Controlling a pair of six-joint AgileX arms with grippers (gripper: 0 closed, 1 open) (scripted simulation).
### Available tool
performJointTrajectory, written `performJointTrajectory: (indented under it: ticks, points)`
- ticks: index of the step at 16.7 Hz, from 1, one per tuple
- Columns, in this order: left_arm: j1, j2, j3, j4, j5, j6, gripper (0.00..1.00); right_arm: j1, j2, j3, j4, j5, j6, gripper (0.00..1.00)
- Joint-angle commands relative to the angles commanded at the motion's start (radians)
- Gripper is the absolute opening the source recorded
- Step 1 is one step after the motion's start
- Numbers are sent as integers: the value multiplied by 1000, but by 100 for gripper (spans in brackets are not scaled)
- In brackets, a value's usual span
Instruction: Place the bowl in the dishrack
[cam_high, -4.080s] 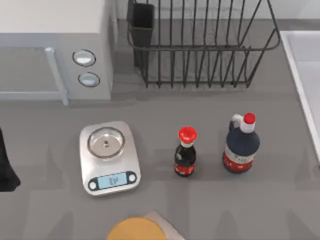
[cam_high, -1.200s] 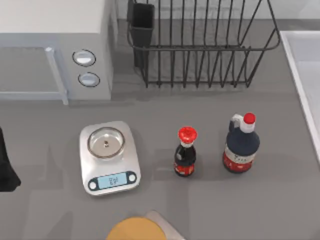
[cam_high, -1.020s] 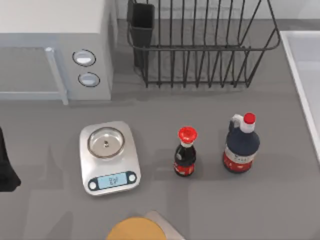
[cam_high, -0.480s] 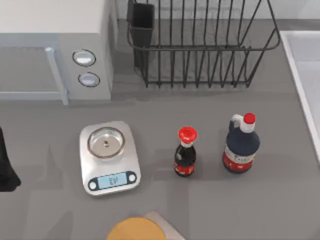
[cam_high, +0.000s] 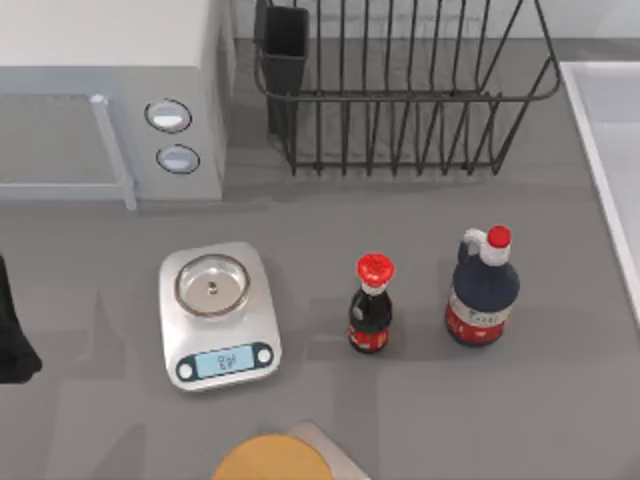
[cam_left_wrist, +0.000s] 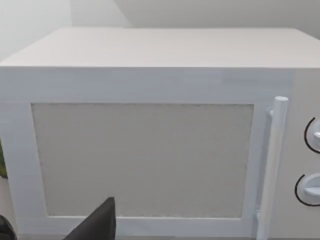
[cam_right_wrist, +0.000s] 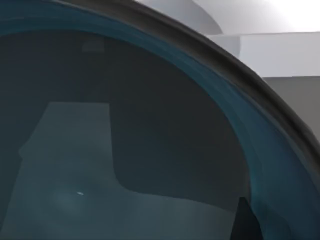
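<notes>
Grey table, white microwave, pale wall

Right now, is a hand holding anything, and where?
Cannot tell. The bowl is very close to the right wrist camera, but any grip is hidden.

Items on the tabletop, by count:

- Dishrack, black wire: 1, with 1 black utensil cup at its corner.
- Microwave, white: 1, carrying 2 round dials and 1 door handle.
- Kitchen scale, silver: 1, with 1 display.
- Dark bottles with red caps: 2, one small bottle and one larger jug.
- Yellow round object at the near edge: 1.
- Bowl, dark teal, seen close in the right wrist view: 1.
</notes>
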Motion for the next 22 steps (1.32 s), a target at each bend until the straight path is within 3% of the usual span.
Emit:
performJointTrajectory:
  ticks: [6, 16, 22]
  points:
    - [0, 0, 0, 0, 0, 0, 100, -6, -4, 70, -70, -1, -4, 0]
    - [0, 0, 0, 0, 0, 0, 100, -13, -75, 610, -718, -2, -13, 0]
    - [0, 0, 0, 0, 0, 0, 100, -10, -107, 703, -809, -2, -9, 0]
